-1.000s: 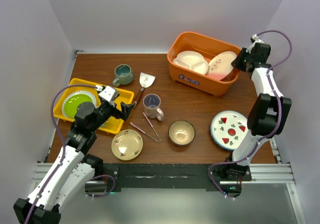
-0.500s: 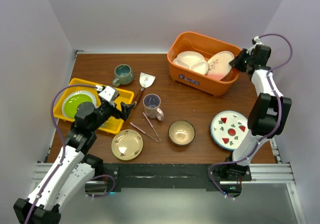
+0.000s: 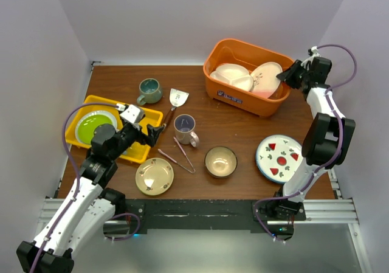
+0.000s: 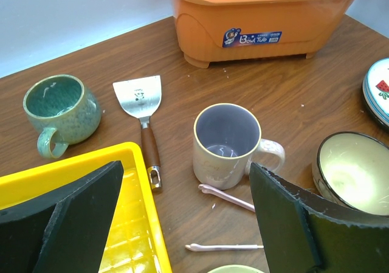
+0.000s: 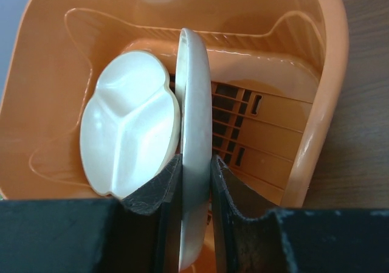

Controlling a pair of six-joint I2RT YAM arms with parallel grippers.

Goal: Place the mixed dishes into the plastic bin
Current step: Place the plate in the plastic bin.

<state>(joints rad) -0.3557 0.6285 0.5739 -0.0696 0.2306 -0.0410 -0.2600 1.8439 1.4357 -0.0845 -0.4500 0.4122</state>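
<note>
While right jaws clamp the plate (image 5: 193, 103) edge-on, bin (image 5: 328, 72) floor shows.

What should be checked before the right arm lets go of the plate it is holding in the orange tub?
1. Grip: right gripper is clamped on the floral plate rim: ok.
2. Position: the plate is inside the walls of the orange plastic bin: ok.
3. Clearance: the plate stands on edge close beside the white divided plate; whether they touch: cannot tell.
4. Support: the plate's lower edge is hidden behind the fingers, so whether it rests on the slotted base: cannot tell.
5. Other arm: left gripper is open, far from the bin: ok.
</note>
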